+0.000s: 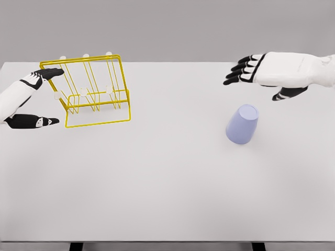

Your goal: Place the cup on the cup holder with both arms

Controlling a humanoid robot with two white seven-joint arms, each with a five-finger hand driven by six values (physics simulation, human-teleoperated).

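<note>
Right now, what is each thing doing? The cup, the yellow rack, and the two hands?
cup: upside down on the table, nobody holding it.
yellow rack: standing on the table, no cup on it.
left hand: open, fingers around the rack's left end, not clearly gripping it.
right hand: open, fingers spread, above and behind the cup, not touching it.

A single head view looks down and forward from above the near edge of the white desk [167,209], taking in nearly its whole top and a strip of grey wall beyond. It sits at moderate range: the left arm enters at the left edge, the right at the right edge.
</note>
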